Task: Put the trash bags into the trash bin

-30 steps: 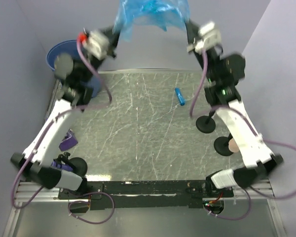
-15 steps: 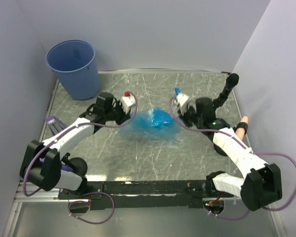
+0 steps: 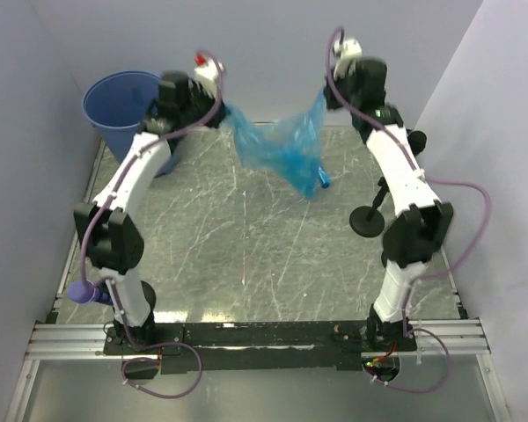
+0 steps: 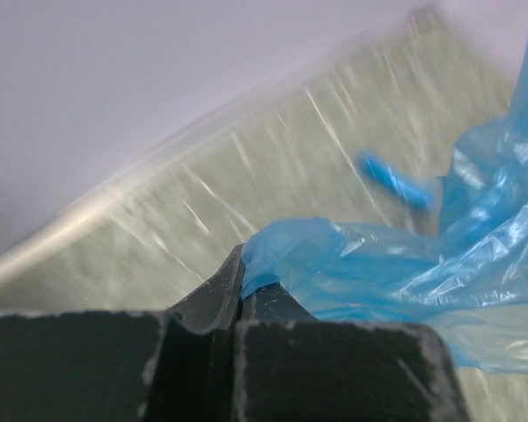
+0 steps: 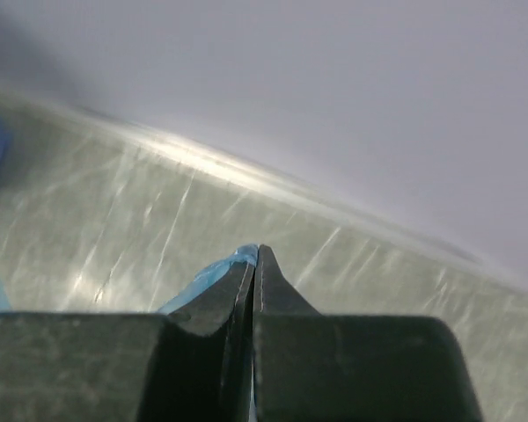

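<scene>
Trash bag (image 3: 282,149) aloft, left end effector (image 3: 220,112) and right end effector (image 3: 326,97) clenched on it

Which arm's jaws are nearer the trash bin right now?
Left. The left gripper, jaws shut on the trash bag, sits just right of the trash bin, close to its rim. The right gripper holds the bag's other end, well off to the right.

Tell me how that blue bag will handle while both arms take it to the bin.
Probably floppy: the trash bag sags in a crumpled V between the left gripper and right gripper, each pinching an edge. Likely very light, being thin, translucent film. It may swing or slip from the pinches, so entering the trash bin could be fiddly.
</scene>
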`<state>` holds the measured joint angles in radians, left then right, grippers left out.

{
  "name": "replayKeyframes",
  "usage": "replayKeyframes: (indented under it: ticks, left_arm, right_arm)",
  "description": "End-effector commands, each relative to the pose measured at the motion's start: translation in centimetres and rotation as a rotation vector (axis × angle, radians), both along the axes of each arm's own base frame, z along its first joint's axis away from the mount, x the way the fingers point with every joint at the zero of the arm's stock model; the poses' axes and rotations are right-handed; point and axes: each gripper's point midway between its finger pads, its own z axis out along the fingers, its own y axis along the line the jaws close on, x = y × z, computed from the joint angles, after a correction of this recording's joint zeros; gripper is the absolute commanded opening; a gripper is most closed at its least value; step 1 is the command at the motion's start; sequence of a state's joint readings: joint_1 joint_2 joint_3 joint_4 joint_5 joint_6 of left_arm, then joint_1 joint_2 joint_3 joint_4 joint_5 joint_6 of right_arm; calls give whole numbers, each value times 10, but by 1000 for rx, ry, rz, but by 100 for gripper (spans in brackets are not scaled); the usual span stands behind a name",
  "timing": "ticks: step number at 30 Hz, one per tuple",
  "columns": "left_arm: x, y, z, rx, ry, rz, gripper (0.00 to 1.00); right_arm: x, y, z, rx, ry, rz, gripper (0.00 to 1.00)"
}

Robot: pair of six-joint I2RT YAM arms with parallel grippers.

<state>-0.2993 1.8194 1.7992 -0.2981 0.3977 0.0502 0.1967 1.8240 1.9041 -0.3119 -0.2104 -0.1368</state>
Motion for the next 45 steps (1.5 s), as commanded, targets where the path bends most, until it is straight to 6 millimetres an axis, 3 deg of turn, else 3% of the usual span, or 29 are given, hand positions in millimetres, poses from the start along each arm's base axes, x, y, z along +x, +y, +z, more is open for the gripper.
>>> replayKeyframes:
  ticks: [1, 4, 6, 7, 9, 10, 11, 12, 13, 14, 15, 16, 17, 18, 19, 20, 21, 22, 25, 27, 29, 32, 37, 40, 42, 43, 45]
  left_arm:
    - [29, 35, 131, -182, -193, 105, 1]
    - [16, 48, 226, -285, -452, 126, 1]
    - [-18, 51, 289, -350, -672, 89, 1]
    - [-46, 54, 326, -390, -813, 79, 1]
    - [-73, 51, 356, -380, -962, 98, 1]
    - [-85, 47, 364, -349, -1024, 113, 1]
    - [-89, 38, 357, -300, -1044, 116, 1]
    - [-88, 29, 339, -250, -1029, 107, 1]
    - [-85, 19, 303, -202, -976, 84, 1]
    - [-84, 7, 259, -154, -909, 27, 1]
    - [-83, -7, 188, -27, -821, -65, 1]
    - [-92, -23, 101, 109, -712, -212, 1]
    - [-106, -28, 19, 277, -623, -349, 1]
    - [-133, -19, -78, 447, -444, -504, 1]
    - [-165, 0, -153, 586, -280, -630, 1]
    - [-188, 16, -194, 654, -147, -697, 1]
    - [-210, 29, -219, 676, -15, -747, 0]
    - [-222, 32, -224, 655, 81, -748, 1]
    - [-220, 17, -195, 513, 178, -655, 1]
    - [-213, 1, -171, 410, 143, -620, 1]
    - [-208, -11, -149, 308, 117, -569, 1]
    - [-197, -23, -130, 183, 171, -473, 1]
    - [-149, -26, -93, 84, 262, -326, 1]
    - [-98, -17, -66, -12, 303, -169, 1]
    - [-63, -9, -36, -97, 331, -90, 1]
    - [-45, -3, -25, -135, 336, -48, 1]
    - [-17, 9, 18, -194, 242, -8, 1]
  right_arm:
    - [17, -7, 143, 92, -289, -66, 0]
    - [-15, -11, 247, 163, -581, -62, 0]
    - [-61, -11, 307, 215, -789, -26, 0]
    - [-94, -10, 342, 229, -939, -6, 0]
    - [-135, -3, 369, 165, -1078, 2, 0]
    - [-146, 2, 371, 143, -1105, 9, 0]
    - [-151, 6, 366, 118, -1105, 17, 0]
    - [-147, 13, 344, 83, -1068, 38, 0]
    - [-147, 18, 313, 37, -1013, 61, 0]
    - [-133, 27, 261, -31, -910, 93, 0]
    - [-117, 38, 178, -124, -740, 147, 0]
    - [-104, 49, 60, -259, -480, 242, 0]
    - [-116, 50, -45, -374, -185, 349, 0]
    - [-146, 39, -136, -434, 107, 434, 0]
    - [-177, 24, -188, -432, 304, 492, 0]
    - [-211, 15, -217, -383, 432, 540, 0]
    - [-232, 7, -230, -336, 478, 545, 0]
    - [-246, 8, -223, -301, 440, 571, 0]
    - [-262, 14, -189, -248, 262, 572, 0]
    - [-259, 18, -170, -218, 200, 547, 0]
    - [-253, 22, -165, -193, 220, 534, 0]
    - [-235, 30, -148, -139, 263, 513, 0]
    - [-165, 27, -93, -44, 163, 331, 0]
    - [-98, 17, -61, -20, 125, 176, 0]
    - [-53, 5, -35, -5, 75, 55, 0]
    - [-35, 1, 0, 5, -2, 17, 0]
    - [-13, -2, 46, 3, -118, -9, 0]
